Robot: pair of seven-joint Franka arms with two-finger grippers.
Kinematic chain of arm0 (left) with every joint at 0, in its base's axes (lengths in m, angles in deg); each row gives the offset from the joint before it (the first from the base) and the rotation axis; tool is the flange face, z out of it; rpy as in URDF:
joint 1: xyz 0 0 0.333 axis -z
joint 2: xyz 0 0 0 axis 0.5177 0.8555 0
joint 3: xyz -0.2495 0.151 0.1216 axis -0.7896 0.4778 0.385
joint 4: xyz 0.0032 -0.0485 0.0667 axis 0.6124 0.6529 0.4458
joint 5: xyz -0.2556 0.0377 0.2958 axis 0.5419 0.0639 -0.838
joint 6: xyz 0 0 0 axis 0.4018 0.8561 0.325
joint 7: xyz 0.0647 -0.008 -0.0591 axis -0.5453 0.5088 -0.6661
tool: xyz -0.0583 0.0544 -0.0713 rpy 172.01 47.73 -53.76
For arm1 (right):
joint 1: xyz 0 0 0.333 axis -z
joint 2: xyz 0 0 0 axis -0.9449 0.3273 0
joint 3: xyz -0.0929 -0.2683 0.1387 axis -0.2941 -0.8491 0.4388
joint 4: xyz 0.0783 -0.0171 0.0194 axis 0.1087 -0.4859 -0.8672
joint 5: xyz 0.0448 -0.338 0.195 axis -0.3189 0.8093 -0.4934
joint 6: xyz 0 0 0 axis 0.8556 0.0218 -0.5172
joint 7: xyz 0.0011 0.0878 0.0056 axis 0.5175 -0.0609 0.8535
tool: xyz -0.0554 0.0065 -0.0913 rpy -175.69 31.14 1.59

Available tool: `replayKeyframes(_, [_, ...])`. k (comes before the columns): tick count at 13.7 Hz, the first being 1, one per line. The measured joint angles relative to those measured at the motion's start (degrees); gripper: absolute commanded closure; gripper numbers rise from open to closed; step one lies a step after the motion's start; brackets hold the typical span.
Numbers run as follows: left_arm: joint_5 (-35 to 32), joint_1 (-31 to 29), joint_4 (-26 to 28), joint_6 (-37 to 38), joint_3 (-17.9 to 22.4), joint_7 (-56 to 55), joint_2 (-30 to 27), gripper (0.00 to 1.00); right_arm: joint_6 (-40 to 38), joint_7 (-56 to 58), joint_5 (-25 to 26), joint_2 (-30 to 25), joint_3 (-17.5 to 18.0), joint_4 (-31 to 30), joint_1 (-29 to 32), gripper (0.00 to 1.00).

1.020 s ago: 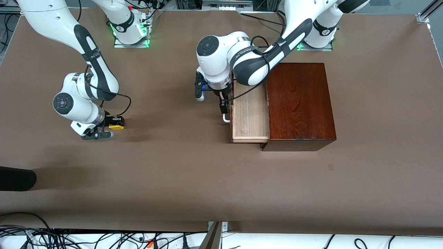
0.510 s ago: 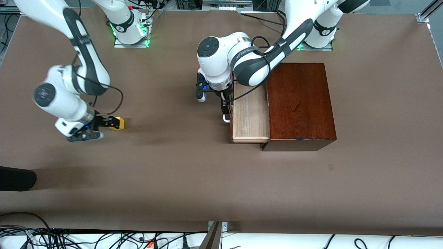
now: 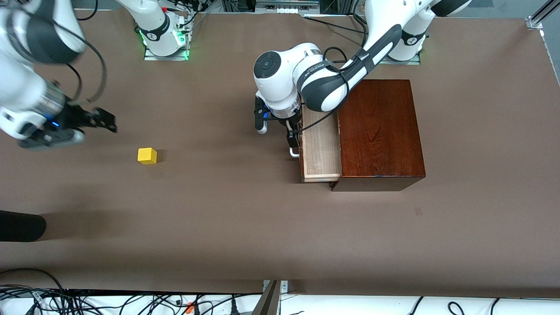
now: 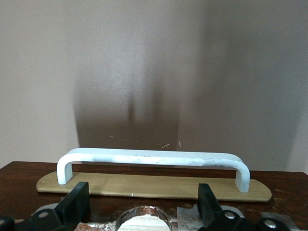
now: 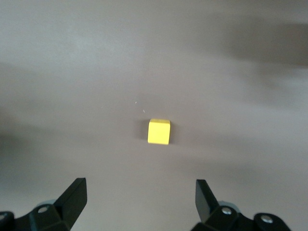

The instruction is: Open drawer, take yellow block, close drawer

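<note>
The yellow block (image 3: 147, 155) (image 5: 159, 132) lies alone on the brown table, toward the right arm's end. My right gripper (image 3: 92, 124) (image 5: 139, 202) hangs open in the air above the table beside the block, holding nothing. The drawer (image 3: 321, 146) stands partly out of the dark reddish-brown wooden box (image 3: 378, 131), and its pale inside shows. My left gripper (image 3: 277, 134) (image 4: 142, 204) is open at the drawer's dark front, by the white bar handle (image 4: 154, 160) (image 3: 295, 152). Its fingers (image 4: 74, 204) stand wide apart with nothing held between them.
A dark rounded object (image 3: 19, 225) juts in at the table's edge at the right arm's end. Loose cables (image 3: 87, 302) run along the edge nearest the front camera. The table (image 3: 245, 218) is otherwise bare brown surface.
The right gripper let go of the yellow block, then rose and swung away toward its own end of the table. The drawer slid partway back into the box along with the left gripper.
</note>
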Motion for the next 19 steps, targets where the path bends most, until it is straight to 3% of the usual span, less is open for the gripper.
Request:
replayKeyframes(2, [0.0,-0.2,0.0,0.6,-0.1,0.0,-0.1,0.00,-5.6,-0.7,0.0,-1.1,-0.7,4.4,0.0,0.00])
replayKeyframes(9, [0.0,-1.9,2.0,2.8,-0.4,0.1,-1.6,0.00,-10.8,-2.8,0.0,-1.0,-0.4,10.8,0.0,0.00])
replayKeyframes(19, [0.0,-5.3,4.3,9.2,-0.4,0.3,-3.1,0.00,-11.6,-3.4,1.1,0.8,-0.4,12.1,-0.1,0.00])
